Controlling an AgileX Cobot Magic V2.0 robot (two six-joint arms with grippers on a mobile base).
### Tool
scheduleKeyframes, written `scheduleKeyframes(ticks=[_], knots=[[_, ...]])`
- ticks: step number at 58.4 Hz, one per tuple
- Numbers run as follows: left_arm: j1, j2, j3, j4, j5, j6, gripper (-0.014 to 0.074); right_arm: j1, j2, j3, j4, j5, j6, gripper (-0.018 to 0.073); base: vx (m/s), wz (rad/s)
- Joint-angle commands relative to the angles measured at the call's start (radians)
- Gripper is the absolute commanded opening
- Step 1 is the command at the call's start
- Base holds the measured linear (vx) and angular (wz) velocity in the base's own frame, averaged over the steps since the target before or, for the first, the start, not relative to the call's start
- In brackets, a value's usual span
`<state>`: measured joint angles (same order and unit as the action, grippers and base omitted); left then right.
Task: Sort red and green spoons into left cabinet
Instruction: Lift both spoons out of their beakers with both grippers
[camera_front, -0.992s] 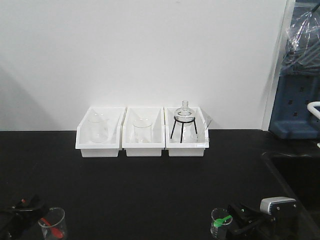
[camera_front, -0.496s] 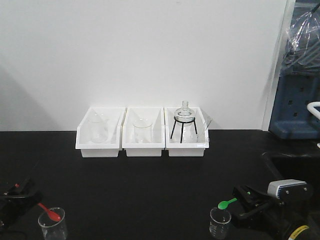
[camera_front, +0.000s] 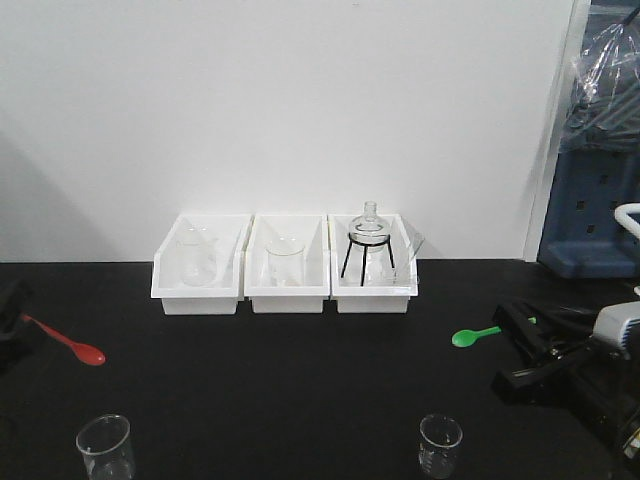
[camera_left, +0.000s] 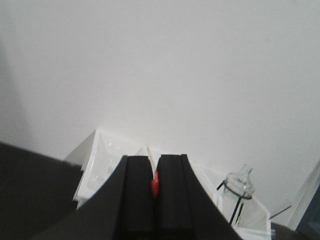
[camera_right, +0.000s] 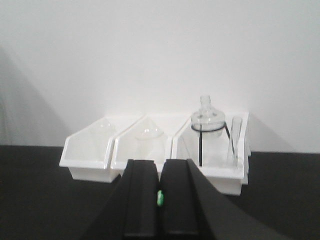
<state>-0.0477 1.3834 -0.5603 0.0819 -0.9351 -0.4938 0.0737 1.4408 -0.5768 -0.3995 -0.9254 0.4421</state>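
My left gripper (camera_front: 12, 308) sits at the far left edge, shut on the handle of the red spoon (camera_front: 84, 351), whose bowl points right above the black table. In the left wrist view the red spoon (camera_left: 155, 184) shows as a sliver between the closed fingers (camera_left: 137, 190). At the right, my right gripper (camera_front: 512, 322) is shut on the green spoon (camera_front: 466, 337), its bowl pointing left. The green spoon (camera_right: 159, 198) is pinched between the right fingers (camera_right: 142, 195). The left cabinet is out of view.
Three white bins (camera_front: 284, 292) stand against the back wall, holding beakers and a flask on a black tripod (camera_front: 368, 240). Two small glass beakers (camera_front: 104, 444) (camera_front: 440, 440) stand near the table's front edge. Blue equipment (camera_front: 595, 210) stands at the far right.
Both spoons have come out of the small beakers. The left gripper rose and moved left with the red spoon; the right gripper rose and moved right with the green one.
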Motion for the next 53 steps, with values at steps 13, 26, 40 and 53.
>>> scheduleKeyframes(ticks=[13,26,40,53], knots=[[-0.002,-0.206,-0.02,0.014,-0.081,-0.001,0.0055,-0.003,-0.207,-0.022,0.006,-0.026,0.003,0.0078,0.0,0.0],[-0.002,-0.27,-0.02,0.014,-0.126,-0.001,0.0056,-0.003,-0.261,-0.022,0.006,-0.028,0.003,0.0078,0.0,0.0],[-0.002,-0.272,-0.02,0.012,-0.126,-0.001,0.0056,-0.003,-0.261,-0.022,0.006,-0.025,0.003,0.0078,0.0,0.0],[-0.002,-0.272,-0.02,0.012,-0.126,-0.001,0.0056,-0.003,-0.261,-0.022,0.006,-0.025,0.003,0.0079,0.0,0.0]])
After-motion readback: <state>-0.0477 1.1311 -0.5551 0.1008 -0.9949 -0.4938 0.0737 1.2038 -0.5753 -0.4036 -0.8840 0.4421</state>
